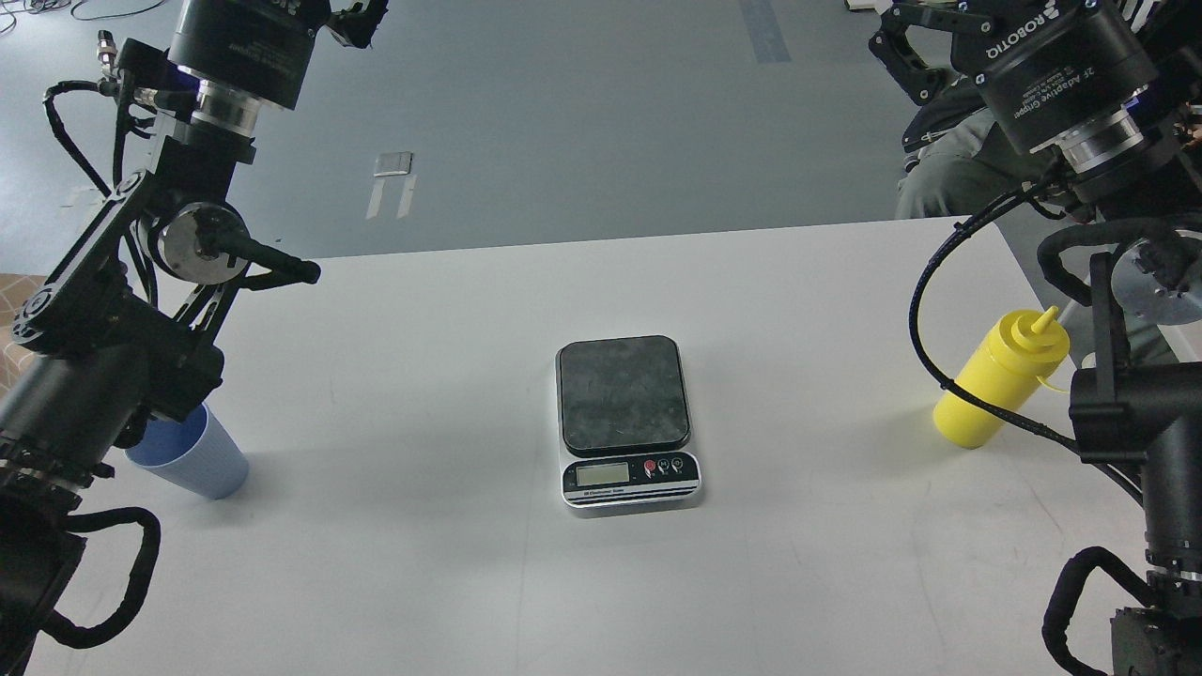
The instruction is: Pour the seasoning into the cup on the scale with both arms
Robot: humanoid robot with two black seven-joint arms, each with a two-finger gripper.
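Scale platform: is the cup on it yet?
No, the scale platform is bare; the cup stands on the table far left, by the left arm.

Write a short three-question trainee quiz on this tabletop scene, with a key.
1. True or false: the light blue cup stands on the scale.
2. Which stands nearer the robot's right arm: A) the cup, B) the yellow bottle, C) the scale?
3. Fill in: the scale's platform holds ____.

Key:
1. False; it stands on the white table, beside the left arm.
2. B.
3. Nothing.
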